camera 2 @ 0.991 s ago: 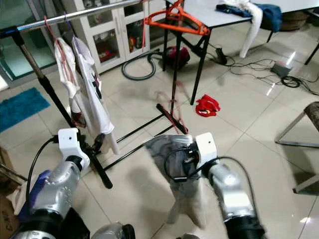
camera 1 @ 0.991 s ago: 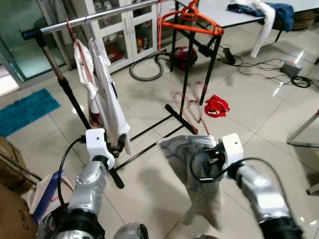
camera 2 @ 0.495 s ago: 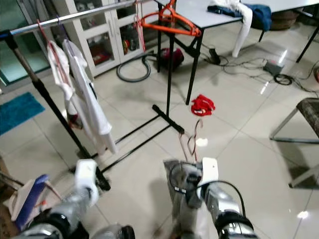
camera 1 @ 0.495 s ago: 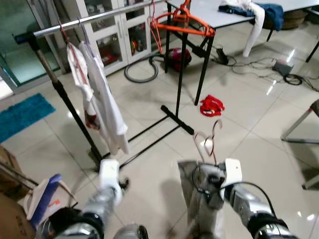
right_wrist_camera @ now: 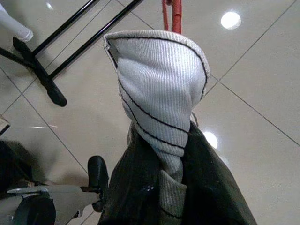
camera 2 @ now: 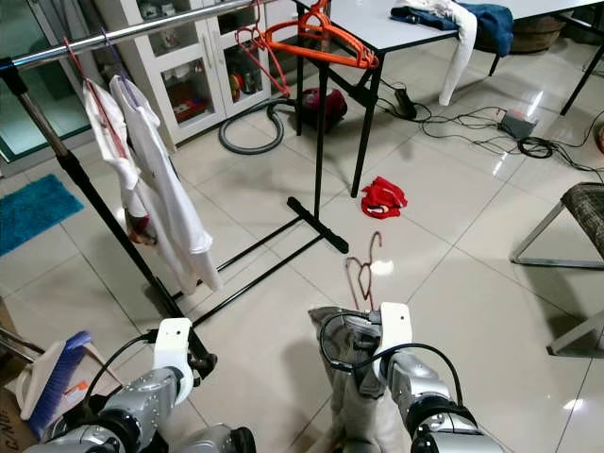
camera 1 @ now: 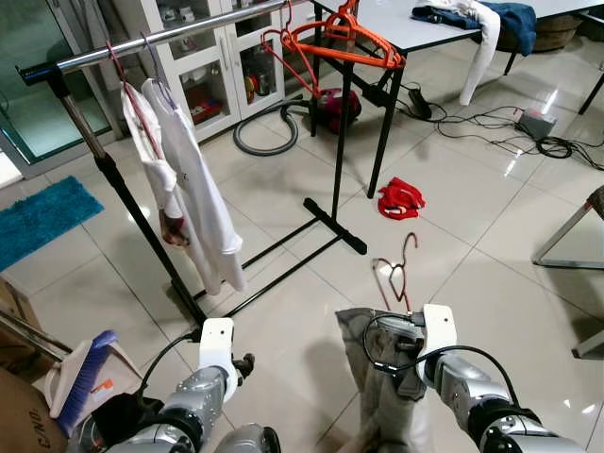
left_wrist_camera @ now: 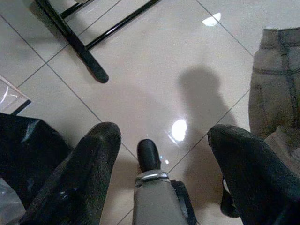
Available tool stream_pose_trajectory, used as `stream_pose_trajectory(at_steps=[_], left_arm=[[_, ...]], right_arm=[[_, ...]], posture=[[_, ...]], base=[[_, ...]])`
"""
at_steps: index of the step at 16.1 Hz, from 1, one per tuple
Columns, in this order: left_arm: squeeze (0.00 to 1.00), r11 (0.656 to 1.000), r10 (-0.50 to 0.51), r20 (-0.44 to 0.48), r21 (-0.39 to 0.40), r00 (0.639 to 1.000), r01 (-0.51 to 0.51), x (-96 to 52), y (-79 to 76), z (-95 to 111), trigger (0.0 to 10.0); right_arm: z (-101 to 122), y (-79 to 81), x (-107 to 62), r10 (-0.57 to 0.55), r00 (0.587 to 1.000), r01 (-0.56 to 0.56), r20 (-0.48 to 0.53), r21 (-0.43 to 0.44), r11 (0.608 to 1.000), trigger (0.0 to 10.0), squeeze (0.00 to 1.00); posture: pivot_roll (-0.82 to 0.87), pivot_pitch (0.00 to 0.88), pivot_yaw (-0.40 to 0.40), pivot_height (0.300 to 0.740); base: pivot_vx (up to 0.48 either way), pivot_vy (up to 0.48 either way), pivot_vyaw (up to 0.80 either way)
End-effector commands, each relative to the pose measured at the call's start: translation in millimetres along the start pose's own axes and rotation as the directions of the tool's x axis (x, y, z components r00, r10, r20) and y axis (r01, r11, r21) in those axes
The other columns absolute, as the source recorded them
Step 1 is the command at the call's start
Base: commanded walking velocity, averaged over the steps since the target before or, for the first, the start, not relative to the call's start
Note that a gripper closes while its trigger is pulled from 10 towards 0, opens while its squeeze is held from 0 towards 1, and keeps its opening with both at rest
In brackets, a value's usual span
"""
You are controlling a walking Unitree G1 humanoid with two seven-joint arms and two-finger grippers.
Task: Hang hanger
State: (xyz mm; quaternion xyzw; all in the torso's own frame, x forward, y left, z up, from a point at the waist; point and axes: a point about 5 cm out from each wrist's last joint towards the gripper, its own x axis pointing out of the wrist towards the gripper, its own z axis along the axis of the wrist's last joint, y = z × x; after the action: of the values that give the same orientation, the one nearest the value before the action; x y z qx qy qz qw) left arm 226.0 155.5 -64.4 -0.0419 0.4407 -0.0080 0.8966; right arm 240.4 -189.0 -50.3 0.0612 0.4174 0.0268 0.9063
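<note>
Two right gripper [right_wrist_camera: 161, 187] fingers pinch garment [right_wrist_camera: 159, 89] below hanger [camera 1: 394, 274]; left gripper [left_wrist_camera: 161, 176] spread

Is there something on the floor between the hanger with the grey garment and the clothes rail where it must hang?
Nothing visible blocks the way. The right gripper holds the grey garment on its hanger; bare tiles lie between it and the rail, whose black foot bars stand below.

Glossy pale tiled floor [camera 1: 472, 236] catching ceiling-light glare. White glass-door cabinet [camera 1: 222, 71] along the far wall, glazed door [camera 1: 28, 104] beside it, blue rug [camera 1: 42, 212] before that. White worktop [camera 1: 425, 28] on black legs at the back, heaped with clothes [camera 1: 481, 17]. Red vacuum cleaner [camera 1: 335, 106] with grey hose beneath, tangled cables [camera 1: 528, 132] close by, red cloth [camera 1: 401, 200] on the tiles. Broom [camera 1: 80, 377] at lower left.
</note>
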Motion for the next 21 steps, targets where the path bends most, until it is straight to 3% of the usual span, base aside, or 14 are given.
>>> stream_pose_trajectory(at_steps=[1,3,5,9,21], left_arm=[[0.0,1.0,0.009,0.021,0.015,1.0,-0.009,0.0,3.9,4.7,10.0],[0.0,1.0,0.017,0.057,0.023,0.998,-0.019,-0.7,8.1,7.6,10.0],[0.0,0.998,0.045,0.137,-0.042,0.99,-0.04,-1.3,12.7,20.7,10.0],[0.0,0.999,0.035,0.137,-0.013,0.99,-0.034,-1.2,9.9,18.6,10.0],[0.0,0.997,0.065,0.164,-0.043,0.984,-0.059,-2.7,15.6,16.8,10.0]], right_arm=[[7.9,4.5,1.6,0.012,0.999,-0.011,0.031,-0.021,1.0,10.0,0.0],[7.6,7.4,2.2,0.018,0.999,-0.017,0.037,-0.038,0.999,10.0,0.0],[11.2,7.6,2.2,0.011,0.997,-0.009,0.073,-0.017,1.0,10.0,0.0],[11.9,7.5,2.1,0.014,0.997,-0.011,0.079,-0.032,0.999,10.0,0.0],[11.1,7.3,1.7,0.015,0.996,-0.011,0.09,-0.042,0.999,10.0,0.0]], posture=[[-0.11,0.0,0.069,0.74],[-0.11,0.0,0.069,0.74],[-0.11,0.0,0.066,0.74],[-0.12,0.0,0.064,0.74],[-0.11,0.0,0.062,0.74]], base=[[0.0,0.0,0.0],[0.0,0.0,0.0],[0.0,0.0,0.0],[0.0,0.0,0.0],[0.0,0.0,0.0]])
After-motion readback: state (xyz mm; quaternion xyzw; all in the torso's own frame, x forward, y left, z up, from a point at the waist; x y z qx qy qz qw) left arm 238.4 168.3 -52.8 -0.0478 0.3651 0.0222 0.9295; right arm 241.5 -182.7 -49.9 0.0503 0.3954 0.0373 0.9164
